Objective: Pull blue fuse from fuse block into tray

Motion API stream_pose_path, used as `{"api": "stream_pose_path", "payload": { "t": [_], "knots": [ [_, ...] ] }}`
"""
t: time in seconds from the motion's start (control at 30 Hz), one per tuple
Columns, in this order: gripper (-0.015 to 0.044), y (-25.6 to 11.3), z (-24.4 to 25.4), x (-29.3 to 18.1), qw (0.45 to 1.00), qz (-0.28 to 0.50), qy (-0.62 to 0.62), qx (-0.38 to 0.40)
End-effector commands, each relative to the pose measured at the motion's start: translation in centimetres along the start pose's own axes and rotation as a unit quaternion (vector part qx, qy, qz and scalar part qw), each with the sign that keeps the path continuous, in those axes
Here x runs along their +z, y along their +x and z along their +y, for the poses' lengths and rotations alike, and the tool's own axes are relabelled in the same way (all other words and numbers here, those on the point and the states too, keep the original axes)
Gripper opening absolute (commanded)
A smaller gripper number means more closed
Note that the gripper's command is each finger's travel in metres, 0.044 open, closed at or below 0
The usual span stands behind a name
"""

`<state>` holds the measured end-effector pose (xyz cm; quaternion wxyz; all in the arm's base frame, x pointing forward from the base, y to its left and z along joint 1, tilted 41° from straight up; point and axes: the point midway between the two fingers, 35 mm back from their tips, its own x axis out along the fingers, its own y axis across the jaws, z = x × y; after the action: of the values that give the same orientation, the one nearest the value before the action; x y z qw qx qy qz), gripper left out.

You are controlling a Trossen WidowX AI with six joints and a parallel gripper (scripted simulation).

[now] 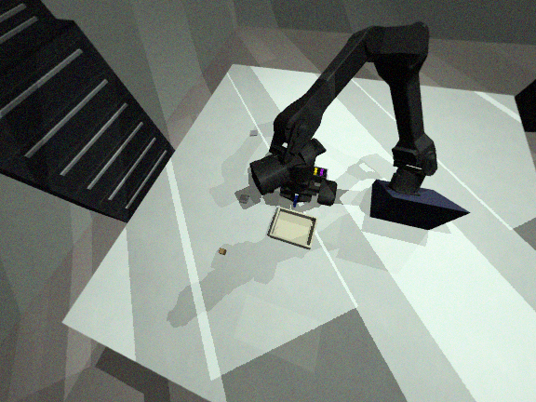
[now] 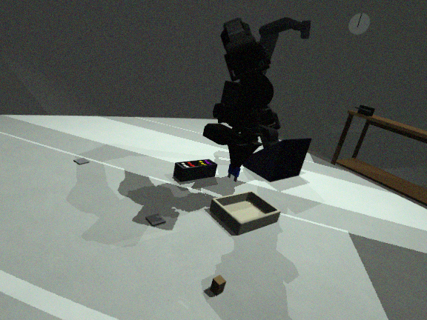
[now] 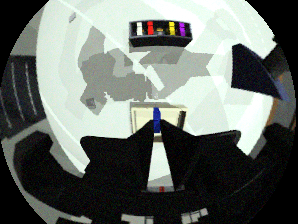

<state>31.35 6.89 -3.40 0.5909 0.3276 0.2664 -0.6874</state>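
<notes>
The blue fuse (image 1: 295, 202) (image 2: 233, 172) (image 3: 156, 116) is out of the block, in the air, with its prongs pointing down. My gripper (image 1: 296, 196) (image 2: 234, 167) (image 3: 156, 122) is shut on its upper part. The cream tray (image 1: 292, 228) (image 2: 245, 212) (image 3: 143, 116) is empty; the fuse hangs near its block-side edge in the top and exterior views and overlaps it in the wrist view. The black fuse block (image 2: 194, 174) (image 3: 160, 41) stands clear of the fuse, holding white, red, yellow and purple fuses. The arm hides part of the block in the top view.
A small brown block (image 1: 222, 251) (image 2: 218, 285) lies beyond the tray. Two flat grey pieces lie on the table, one (image 1: 244, 199) (image 2: 155, 219) (image 3: 90, 103) nearer the tray and one (image 1: 253, 133) (image 2: 81, 161) (image 3: 72, 17) farther off. The dark wedge-shaped base (image 1: 409, 207) (image 2: 278, 161) stands beside the block.
</notes>
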Motion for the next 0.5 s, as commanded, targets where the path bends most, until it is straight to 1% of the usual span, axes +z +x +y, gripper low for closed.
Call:
{"api": "stream_pose_path", "payload": {
  "t": [0.0,0.2,0.47],
  "knots": [
    [0.0000,0.1,-0.3,-2.3,1.000,0.002,0.003,0.000],
    [0.0000,0.5,-1.1,-5.3,1.000,-0.001,0.004,-0.001],
    [0.0000,1.1,-1.1,-5.5,1.000,-0.001,0.004,0.000]
  ]
}}
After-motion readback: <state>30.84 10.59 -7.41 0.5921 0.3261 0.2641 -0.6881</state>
